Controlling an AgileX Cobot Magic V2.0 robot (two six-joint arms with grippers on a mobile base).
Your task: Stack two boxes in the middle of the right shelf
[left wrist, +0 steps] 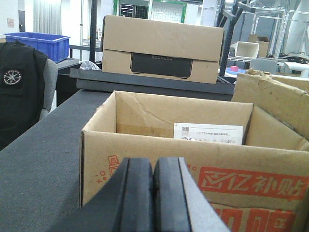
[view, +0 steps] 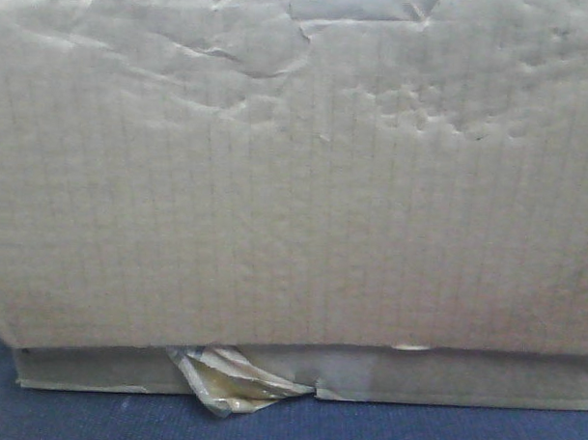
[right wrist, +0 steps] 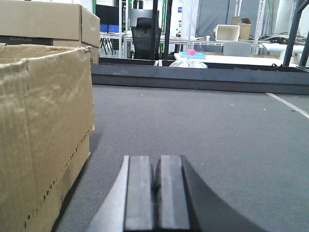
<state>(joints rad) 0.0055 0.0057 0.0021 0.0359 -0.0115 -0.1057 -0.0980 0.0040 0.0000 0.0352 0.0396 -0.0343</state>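
Pressing its black pads together on nothing, the left gripper sits low over the dark grey felt-like tabletop; the right gripper is likewise clenched and empty. Just beside the right gripper, on its left, stands the tall tan corrugated cardboard box with a creased face, its side wall running straight ahead (so the right arm is probably nearer). In the front view its broad face spans the frame above the flat tan cardboard box with a crumpled yellowish tape scrap; whether it rests on that cannot be told. Ahead of the left gripper stands an open-topped red-printed carton. No stainless-steel shelf shows.
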